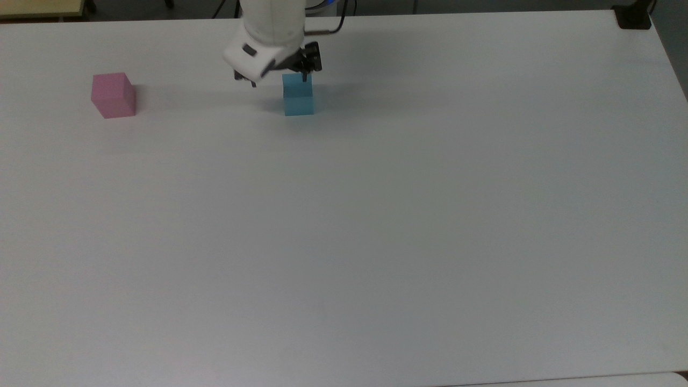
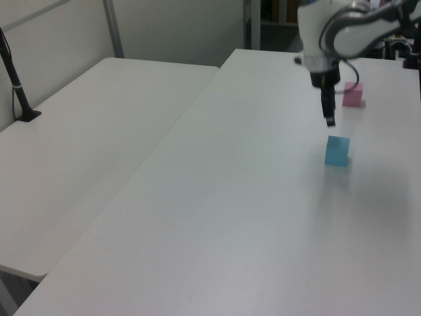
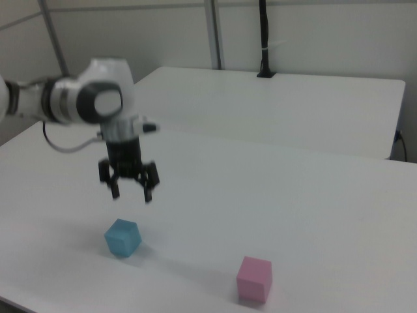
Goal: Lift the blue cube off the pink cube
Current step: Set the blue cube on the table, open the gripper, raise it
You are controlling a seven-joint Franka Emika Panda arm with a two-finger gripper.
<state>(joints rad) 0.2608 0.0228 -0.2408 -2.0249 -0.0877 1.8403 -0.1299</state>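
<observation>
One blue cube, one pink cube, well apart; one empty, spread pincer above blue.

A second white table was set beside the main white table; pale partition walls were seen behind it.

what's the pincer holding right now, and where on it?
Nothing. The pincer is open and hangs in the air above the blue cube, which sits alone on the table, apart from the pink cube.
</observation>
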